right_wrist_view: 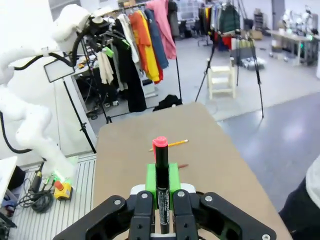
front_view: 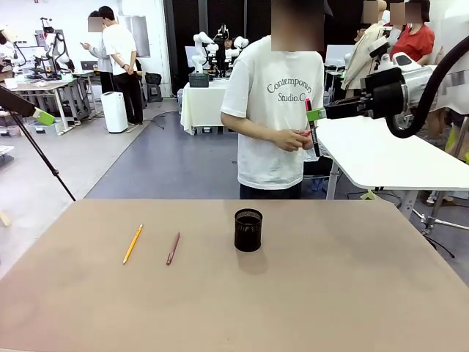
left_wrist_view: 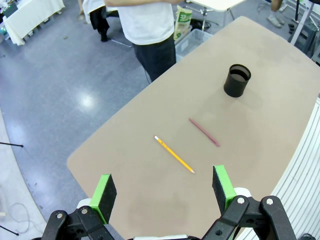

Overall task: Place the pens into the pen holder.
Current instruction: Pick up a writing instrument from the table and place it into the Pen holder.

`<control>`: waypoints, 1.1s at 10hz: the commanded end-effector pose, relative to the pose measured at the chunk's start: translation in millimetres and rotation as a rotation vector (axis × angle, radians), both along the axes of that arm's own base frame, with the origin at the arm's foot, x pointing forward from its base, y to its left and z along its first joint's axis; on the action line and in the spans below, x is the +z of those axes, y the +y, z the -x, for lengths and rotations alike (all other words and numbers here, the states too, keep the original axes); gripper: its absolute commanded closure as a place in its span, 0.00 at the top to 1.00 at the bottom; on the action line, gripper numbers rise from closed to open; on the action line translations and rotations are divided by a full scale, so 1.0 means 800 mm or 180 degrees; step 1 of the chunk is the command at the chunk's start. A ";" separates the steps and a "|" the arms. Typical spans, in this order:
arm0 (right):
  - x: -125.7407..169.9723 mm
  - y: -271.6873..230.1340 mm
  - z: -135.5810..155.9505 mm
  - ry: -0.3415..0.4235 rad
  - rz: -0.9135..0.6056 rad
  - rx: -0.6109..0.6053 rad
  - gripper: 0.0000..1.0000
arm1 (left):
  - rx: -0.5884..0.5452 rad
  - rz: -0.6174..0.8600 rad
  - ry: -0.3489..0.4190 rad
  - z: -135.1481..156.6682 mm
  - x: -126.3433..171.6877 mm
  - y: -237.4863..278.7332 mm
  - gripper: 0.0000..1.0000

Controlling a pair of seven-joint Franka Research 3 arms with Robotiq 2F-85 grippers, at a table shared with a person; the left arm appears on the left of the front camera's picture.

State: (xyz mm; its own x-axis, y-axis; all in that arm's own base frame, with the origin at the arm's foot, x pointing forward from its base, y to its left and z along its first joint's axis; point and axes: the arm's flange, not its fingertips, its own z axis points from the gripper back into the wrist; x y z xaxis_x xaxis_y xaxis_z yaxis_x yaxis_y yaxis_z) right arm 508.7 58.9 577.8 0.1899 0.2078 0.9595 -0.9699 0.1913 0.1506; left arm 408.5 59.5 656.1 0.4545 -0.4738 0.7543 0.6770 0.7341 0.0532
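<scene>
On the broad tan tabletop (front_view: 352,293), the small black wire-mesh cylindrical pen holder (front_view: 248,229) stands upright near the middle and looks light enough to tip if knocked. The right tool (right_wrist_view: 161,180) is clamped on a black marker pen with a red cap (right_wrist_view: 160,150), raised beyond the far edge, while the left tool (left_wrist_view: 162,192) hangs spread wide and empty off the left side. The thin yellow-orange pencil (front_view: 133,243) and dark red-brown pen (front_view: 173,248) lie flat, apart, left of the holder. They are probably light, stiff and prone to rolling, so are best pinched across the shaft at mid-length.
</scene>
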 end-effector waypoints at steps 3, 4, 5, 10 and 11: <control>-0.021 -0.012 0.000 -0.0501 -0.0238 0.0186 0.00 | -0.0025 -0.0004 -0.0010 0.002 0.000 -0.001 1.00; -0.021 -0.015 -0.002 -0.0488 -0.0252 0.0216 0.00 | -0.0025 -0.0004 -0.0010 0.002 0.000 -0.001 1.00; -0.021 -0.015 -0.002 -0.0410 -0.0283 0.0184 0.00 | -0.0025 -0.0004 -0.0010 0.002 0.000 -0.001 1.00; -0.016 -0.012 -0.005 -0.0381 -0.0127 0.0169 0.00 | -0.0025 -0.0004 -0.0010 0.002 0.000 -0.001 1.00; -0.016 -0.012 -0.005 -0.0381 -0.0127 0.0169 0.00 | -0.0025 -0.0004 -0.0010 0.002 0.000 -0.001 1.00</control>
State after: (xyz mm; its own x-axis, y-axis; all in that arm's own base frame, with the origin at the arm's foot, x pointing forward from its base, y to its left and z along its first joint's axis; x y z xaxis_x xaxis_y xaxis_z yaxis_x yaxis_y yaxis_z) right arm 513.3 49.4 563.1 0.0649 0.1740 0.9826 -0.9906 0.1298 0.0425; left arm 408.5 59.5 656.2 0.4545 -0.4738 0.7543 0.6770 0.7341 0.0532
